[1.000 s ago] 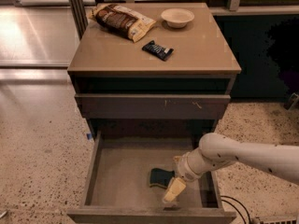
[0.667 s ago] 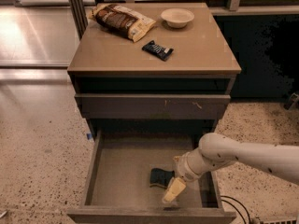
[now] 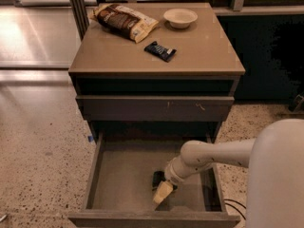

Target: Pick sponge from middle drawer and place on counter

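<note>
The middle drawer (image 3: 121, 179) is pulled open at the bottom of the brown cabinet, and its greyish-beige floor shows. The sponge (image 3: 157, 178) lies on that floor right of the middle, and only its dark face shows. My gripper (image 3: 164, 190) reaches down into the drawer from the right, right up against the sponge's near side. My white arm (image 3: 218, 153) crosses the drawer's right wall. The counter (image 3: 199, 51) is the tan top of the cabinet, above and behind the gripper.
On the counter lie a snack bag (image 3: 124, 20) at the back left, a pale bowl (image 3: 180, 17) at the back, and a dark glossy packet (image 3: 160, 50) in the middle. A shut drawer front with pale scratches (image 3: 154, 108) sits above the open drawer. Speckled floor (image 3: 38, 141) lies to the left.
My gripper has shifted slightly left inside the drawer, staying at the sponge. The sponge still rests on the drawer floor. More of my arm now fills the lower right.
</note>
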Controlling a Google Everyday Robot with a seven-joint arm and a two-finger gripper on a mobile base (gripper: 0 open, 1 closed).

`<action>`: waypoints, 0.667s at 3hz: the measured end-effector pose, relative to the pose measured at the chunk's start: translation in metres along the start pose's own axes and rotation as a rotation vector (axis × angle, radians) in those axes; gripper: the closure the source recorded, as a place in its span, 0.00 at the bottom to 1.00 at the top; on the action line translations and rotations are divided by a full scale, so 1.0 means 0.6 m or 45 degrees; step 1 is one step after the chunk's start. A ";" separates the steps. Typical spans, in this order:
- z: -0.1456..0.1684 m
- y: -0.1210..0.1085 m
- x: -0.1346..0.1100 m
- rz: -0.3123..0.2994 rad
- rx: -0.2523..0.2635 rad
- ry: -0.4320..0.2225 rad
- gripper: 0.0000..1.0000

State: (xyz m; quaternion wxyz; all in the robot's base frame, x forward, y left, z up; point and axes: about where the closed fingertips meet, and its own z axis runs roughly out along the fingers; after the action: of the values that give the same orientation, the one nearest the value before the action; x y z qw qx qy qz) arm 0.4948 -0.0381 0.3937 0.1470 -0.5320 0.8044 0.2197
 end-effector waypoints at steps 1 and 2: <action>0.000 0.000 0.000 0.000 0.000 0.000 0.00; 0.036 -0.055 -0.025 -0.030 0.098 0.027 0.00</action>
State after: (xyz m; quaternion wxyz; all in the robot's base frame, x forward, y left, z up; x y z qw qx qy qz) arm 0.5312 -0.0267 0.3758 0.1615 -0.5376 0.8075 0.1811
